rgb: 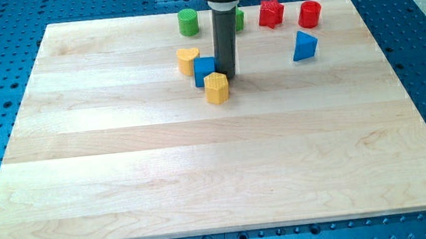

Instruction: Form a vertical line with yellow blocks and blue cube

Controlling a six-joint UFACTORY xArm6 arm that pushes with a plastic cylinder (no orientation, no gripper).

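Note:
A yellow heart block (187,60), a blue cube (204,70) and a yellow hexagonal block (216,88) lie in a slanted row near the view's top centre, touching or nearly touching. My tip (228,75) is at the end of the dark rod (225,40). It stands right beside the blue cube's right side and just above the yellow hexagonal block's right corner.
A green cylinder (188,21), a second green block (239,20) partly hidden behind the rod, a red star-like block (271,13) and a red cylinder (309,14) line the board's top edge. A blue triangular block (305,46) lies at the right. The wooden board (218,174) rests on a blue perforated table.

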